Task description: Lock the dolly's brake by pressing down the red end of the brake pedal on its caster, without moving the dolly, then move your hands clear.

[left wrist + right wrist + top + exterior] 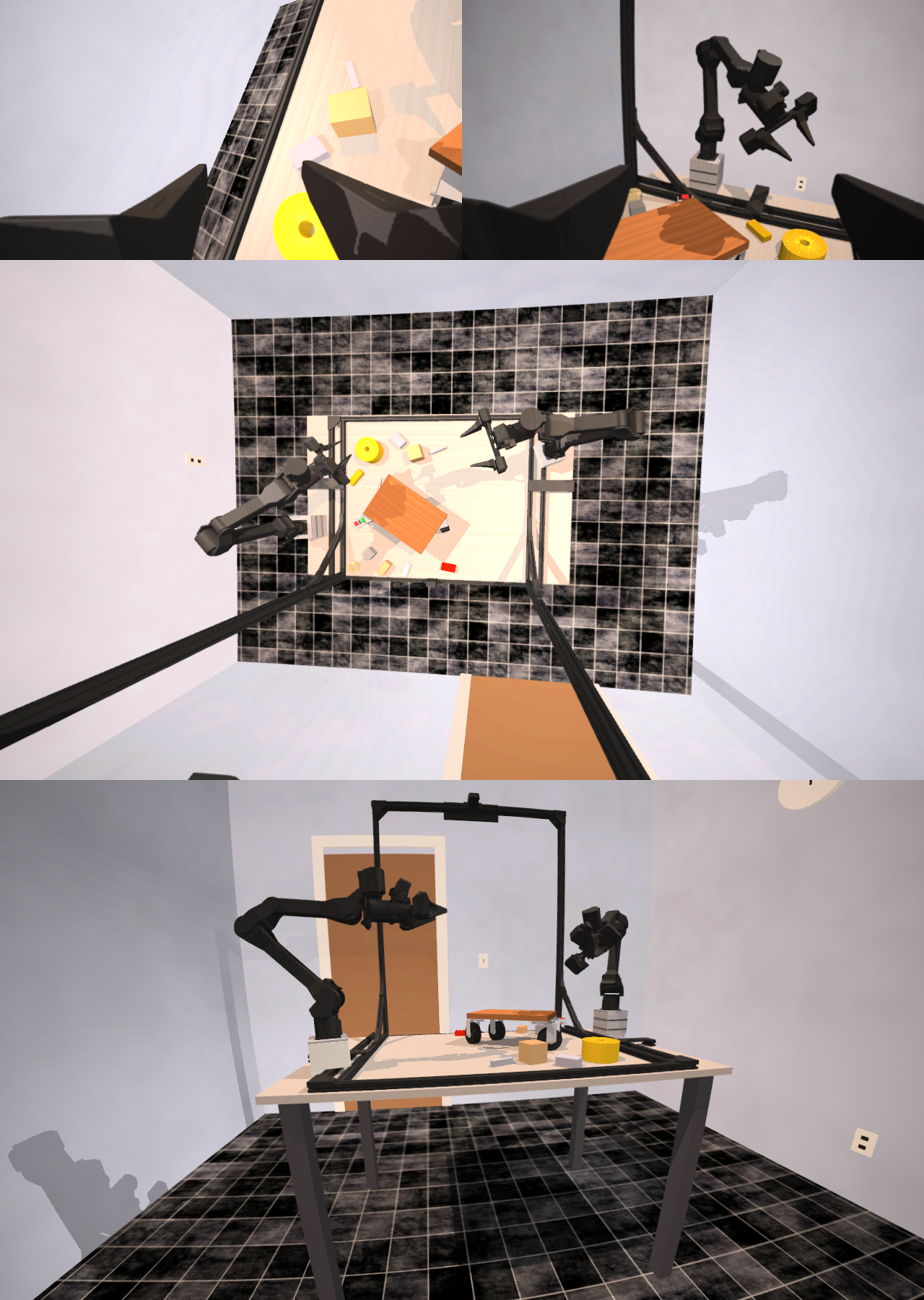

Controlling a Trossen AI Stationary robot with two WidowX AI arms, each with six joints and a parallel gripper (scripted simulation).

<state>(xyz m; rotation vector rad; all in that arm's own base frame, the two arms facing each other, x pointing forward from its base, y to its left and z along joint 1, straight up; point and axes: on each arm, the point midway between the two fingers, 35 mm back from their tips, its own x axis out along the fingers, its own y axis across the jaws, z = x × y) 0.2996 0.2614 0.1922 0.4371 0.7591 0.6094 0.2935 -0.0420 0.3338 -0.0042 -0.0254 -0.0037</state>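
Observation:
The dolly has an orange deck and black casters and stands at an angle on the table; it also shows in the exterior view and the right wrist view. Its brake pedal shows red and green at the dolly's corner nearest my left arm, with a red spot in the right wrist view. My left gripper is partly open and empty, high above the table edge near the yellow ring. My right gripper is wide open and empty, high above the table, away from the dolly.
A yellow cube, a pale block, a yellow bar and the yellow ring lie at one end. A red block and small blocks lie at the other. A black frame surrounds the table.

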